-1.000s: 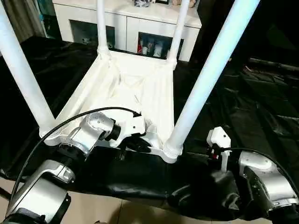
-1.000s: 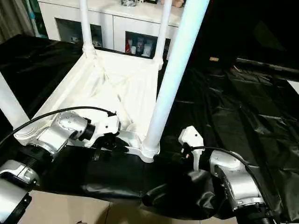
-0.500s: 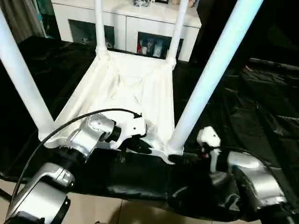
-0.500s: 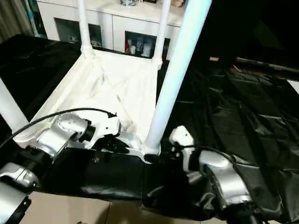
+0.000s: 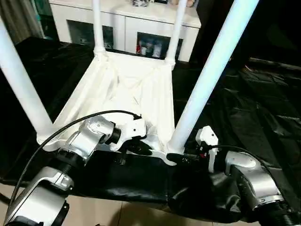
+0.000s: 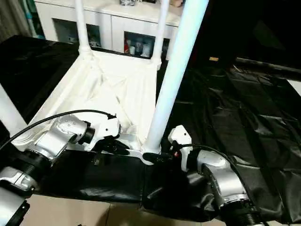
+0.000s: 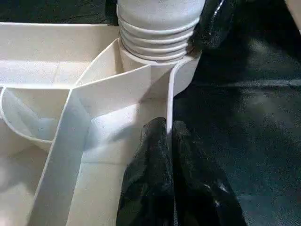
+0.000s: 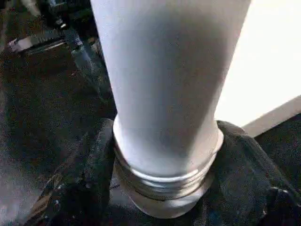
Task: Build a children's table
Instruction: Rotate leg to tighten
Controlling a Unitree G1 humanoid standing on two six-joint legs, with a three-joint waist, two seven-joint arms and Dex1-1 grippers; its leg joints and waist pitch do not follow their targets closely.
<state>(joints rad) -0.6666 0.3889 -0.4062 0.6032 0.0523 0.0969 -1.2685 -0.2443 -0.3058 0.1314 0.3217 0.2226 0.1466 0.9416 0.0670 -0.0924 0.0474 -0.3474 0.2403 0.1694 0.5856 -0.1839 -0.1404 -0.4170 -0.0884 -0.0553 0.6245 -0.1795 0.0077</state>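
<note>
The white table top (image 5: 141,89) lies upside down on a black sheet, ribbed underside up. Four white legs stand in its corner sockets: near right (image 5: 207,75), near left (image 5: 21,84), far left (image 5: 97,23) and far right (image 5: 175,28). My left gripper (image 5: 138,149) is shut on the thin near rim of the top (image 7: 168,94), one black finger (image 7: 150,165) on each side of the wall. My right gripper (image 6: 153,157) sits at the near right leg's ribbed base (image 8: 164,188), its fingers (image 8: 89,179) pressed on both sides of the collar.
The black sheet (image 5: 254,94) covers the work surface and hangs over its near edge, with floor tiles (image 5: 103,212) below. A white cabinet (image 5: 122,23) with glass doors stands behind the table. A black cable (image 5: 70,125) arcs over my left forearm.
My right gripper has moved left from beside the near right leg to its base, where the fingers now hug the collar. The left gripper has stayed on the rim.
</note>
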